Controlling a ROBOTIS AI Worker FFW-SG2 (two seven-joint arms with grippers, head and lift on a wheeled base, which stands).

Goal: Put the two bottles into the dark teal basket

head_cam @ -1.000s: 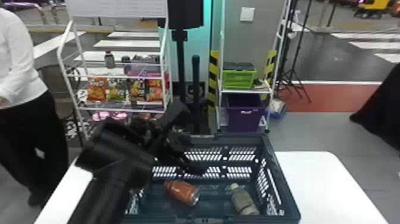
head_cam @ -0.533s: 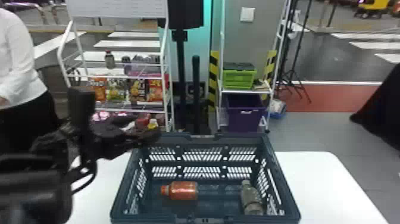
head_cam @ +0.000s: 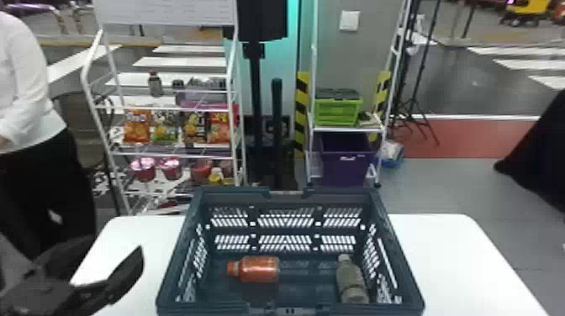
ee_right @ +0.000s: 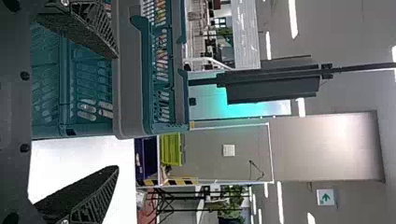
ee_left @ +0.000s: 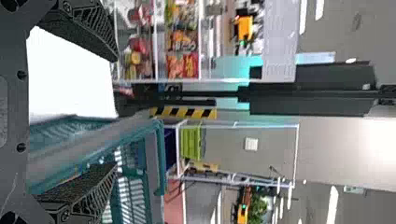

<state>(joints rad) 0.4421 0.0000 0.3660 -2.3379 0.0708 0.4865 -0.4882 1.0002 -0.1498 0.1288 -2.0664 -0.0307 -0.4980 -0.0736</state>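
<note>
The right claw (ee_right: 116,112) is held with its two black fingers parted. One finger is seen against the perforated wall of the dark teal basket (ee_right: 128,102), the other against the white worktop (ee_right: 70,156), on which the basket is set. Beyond these, a lime-green crate (ee_right: 172,149) and a dark purple bin (ee_right: 148,161) are carried by a white-framed rack (ee_right: 269,154). A white plate (ee_right: 229,150) is fixed to the grey wall (ee_right: 210,140), and a green-and-white sign (ee_right: 326,197) is mounted farther off.
</note>
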